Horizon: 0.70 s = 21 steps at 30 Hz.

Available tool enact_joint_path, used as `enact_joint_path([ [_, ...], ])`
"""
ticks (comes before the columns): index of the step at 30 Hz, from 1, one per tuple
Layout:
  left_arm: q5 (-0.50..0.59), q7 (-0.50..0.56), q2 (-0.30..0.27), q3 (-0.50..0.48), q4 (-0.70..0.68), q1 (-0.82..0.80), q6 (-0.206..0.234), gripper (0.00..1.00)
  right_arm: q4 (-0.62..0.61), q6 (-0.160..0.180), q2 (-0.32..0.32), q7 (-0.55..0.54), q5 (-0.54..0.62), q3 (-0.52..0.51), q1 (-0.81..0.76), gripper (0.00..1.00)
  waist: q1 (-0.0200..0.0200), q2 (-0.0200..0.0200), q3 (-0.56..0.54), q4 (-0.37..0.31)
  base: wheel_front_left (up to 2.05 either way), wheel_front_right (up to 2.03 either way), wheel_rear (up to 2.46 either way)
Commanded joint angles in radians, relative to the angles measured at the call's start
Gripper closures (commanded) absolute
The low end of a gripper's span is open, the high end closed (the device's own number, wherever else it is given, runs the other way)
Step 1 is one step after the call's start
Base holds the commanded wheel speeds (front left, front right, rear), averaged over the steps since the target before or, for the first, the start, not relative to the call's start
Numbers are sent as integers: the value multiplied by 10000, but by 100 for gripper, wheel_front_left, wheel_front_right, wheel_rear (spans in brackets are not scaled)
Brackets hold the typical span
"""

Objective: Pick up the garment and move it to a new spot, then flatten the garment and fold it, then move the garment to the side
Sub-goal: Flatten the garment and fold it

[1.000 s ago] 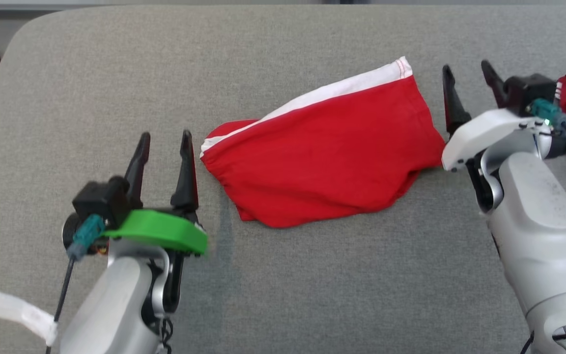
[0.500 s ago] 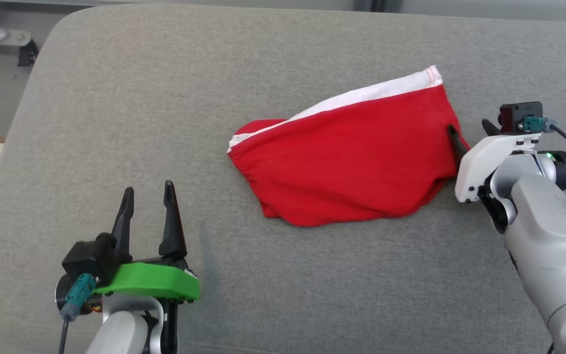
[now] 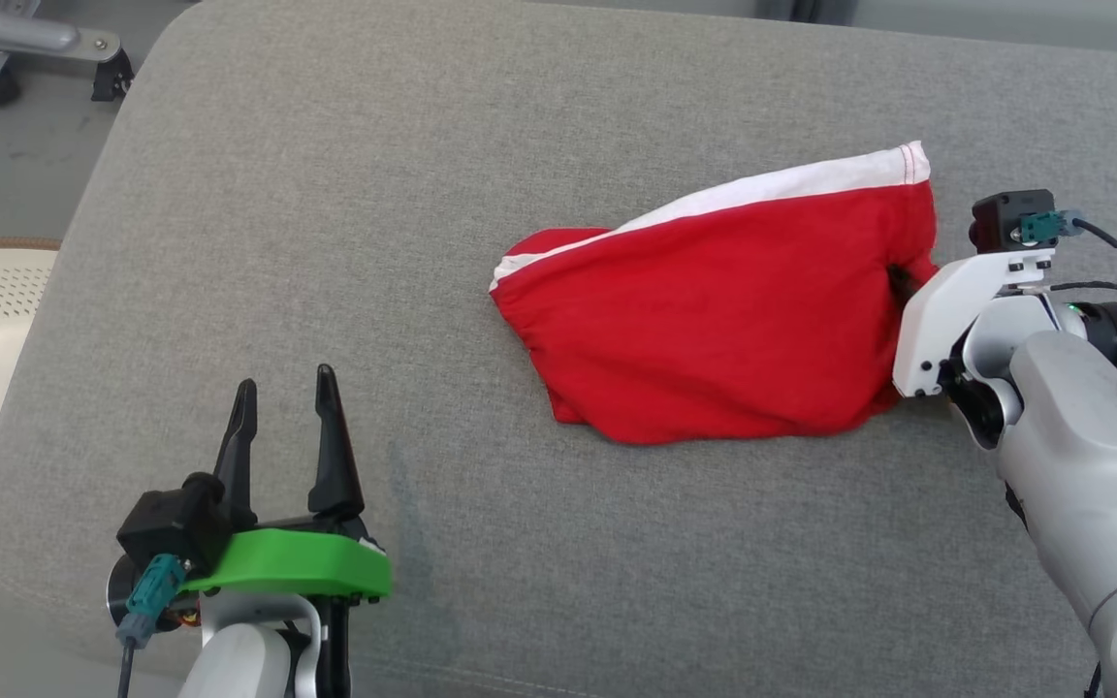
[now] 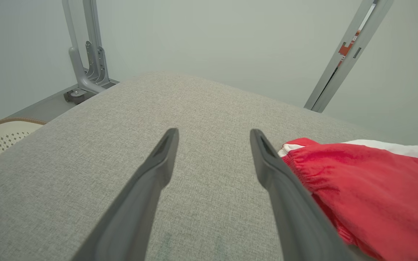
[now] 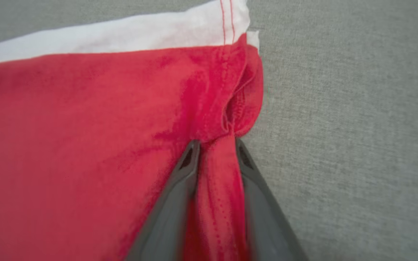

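The red shorts [image 3: 714, 330] lie on the grey fabric tabletop [image 3: 423, 194]. The right gripper [image 5: 214, 143] has its jaws pinching a bunched fold at their edge. The left gripper [image 3: 285, 383] hovers well apart, jaws spread wide, empty.

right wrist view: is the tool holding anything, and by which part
The right tool pinches the red garment by a bunched fold at its side edge, near the white band. The left tool is open and holds nothing.

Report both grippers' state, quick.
Left gripper: open, holding nothing.
Right gripper: closed on a bunched edge of the red garment.
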State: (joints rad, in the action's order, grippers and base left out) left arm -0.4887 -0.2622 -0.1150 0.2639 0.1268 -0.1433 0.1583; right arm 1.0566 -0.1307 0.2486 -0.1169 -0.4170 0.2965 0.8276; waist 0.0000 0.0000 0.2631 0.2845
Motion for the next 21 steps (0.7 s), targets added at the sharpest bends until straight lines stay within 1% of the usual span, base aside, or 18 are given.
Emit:
enact_joint_path([
  [1, 120, -33, 18, -52, 5, 118, -76, 0, -2, 5, 17, 112, -128, 66, -187, 100, 0, 0, -30, -113, 0, 0, 0],
  [7, 385, -33, 55, -181, 57, 114, -240, 0, -372, 8, 135, 944, -641, 187, -347, 100, 0, 0, -210, -620, 0, 0, 0],
  [11, 485, -33, 50, -173, 93, 169, -305, 0, -670, 8, 269, 1622, -1061, 58, -767, 100, 0, 0, -417, -1046, 0, 0, 0],
  [16, 586, -32, 45, -89, 181, 281, -378, 0, -1129, 8, 302, 2505, -1652, -376, -1744, 100, 0, 0, -673, -1572, 0, 0, 0],
  [21, 654, -34, 31, 51, 228, 390, -399, 0, -1601, 7, 235, 3146, -1885, -814, -2766, 100, 0, 0, -807, -1974, 0, 0, 0],
])
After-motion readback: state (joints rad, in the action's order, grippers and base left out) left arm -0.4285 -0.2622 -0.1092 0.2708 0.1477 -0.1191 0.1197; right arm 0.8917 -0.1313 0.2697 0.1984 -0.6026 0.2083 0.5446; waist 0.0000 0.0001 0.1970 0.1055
